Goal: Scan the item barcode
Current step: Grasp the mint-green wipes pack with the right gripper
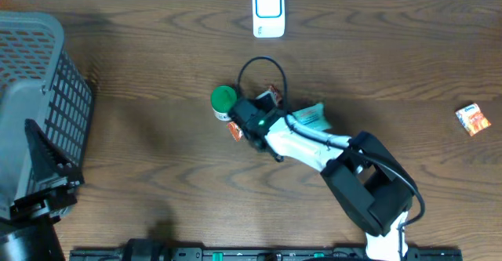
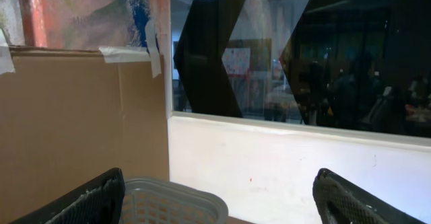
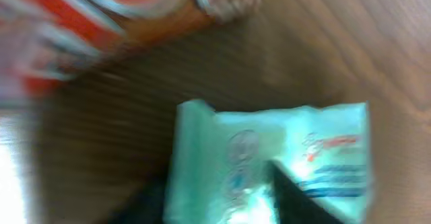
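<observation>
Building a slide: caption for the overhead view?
Right gripper at centre beside a green-capped container; teal packet under its arm; white scanner at far edge.

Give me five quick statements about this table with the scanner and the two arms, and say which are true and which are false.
1. The white scanner stands at the far edge of the table. True.
2. The right gripper hangs over the basket. False: it is mid-table, beside the green-capped bottle; the basket stands at the left.
3. A small orange packet lies alone near the right edge. True.
4. The left gripper is shut. False: its fingers stand wide apart.
5. The teal packet lies in the basket. False: it lies on the table, by the right arm.
</observation>
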Robot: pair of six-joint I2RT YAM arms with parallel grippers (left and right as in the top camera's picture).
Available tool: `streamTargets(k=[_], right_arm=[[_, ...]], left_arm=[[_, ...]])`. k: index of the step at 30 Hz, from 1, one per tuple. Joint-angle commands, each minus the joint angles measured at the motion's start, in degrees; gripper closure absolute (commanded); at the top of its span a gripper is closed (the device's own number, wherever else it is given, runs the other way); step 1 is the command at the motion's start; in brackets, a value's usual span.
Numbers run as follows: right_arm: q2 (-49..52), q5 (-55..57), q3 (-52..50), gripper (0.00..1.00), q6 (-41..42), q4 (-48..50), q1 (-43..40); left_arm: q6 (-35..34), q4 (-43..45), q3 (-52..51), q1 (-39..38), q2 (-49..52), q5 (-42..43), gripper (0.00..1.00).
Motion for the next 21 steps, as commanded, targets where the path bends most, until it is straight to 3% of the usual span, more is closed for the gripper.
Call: streamTargets(k=[1,9,12,15,21], right_arm=[[5.66,-8.96,-3.10,0.99,0.17,-2.29,-0.94],[3.52,-11.19,6.34,0.99,1.90,-12.79,-0.04],[0.42,-20.59,12.22,0.99,-1.33,-19.41,-0.63],[-4.07,-37.22,17.05,0.99,-7.10,-23.45,-2.21],[-11.78,-60.78,18.45,0.99,-10.34,-24.65,-9.77]], left_arm=[[-0.09,0.28,0.11,0.28,-1.60,0.26,0.11],[-0.07,0.28,0.11,0.28,-1.99,0.24,0.11],[-0.07,0.26,0.11,0.28,-1.99,0.24,0.11],[-0.07,0.26,0.11,0.31,-1.99,0.24,0.11],[-0.07,0.26,0.11,0.28,-1.99,0.24,0.11]])
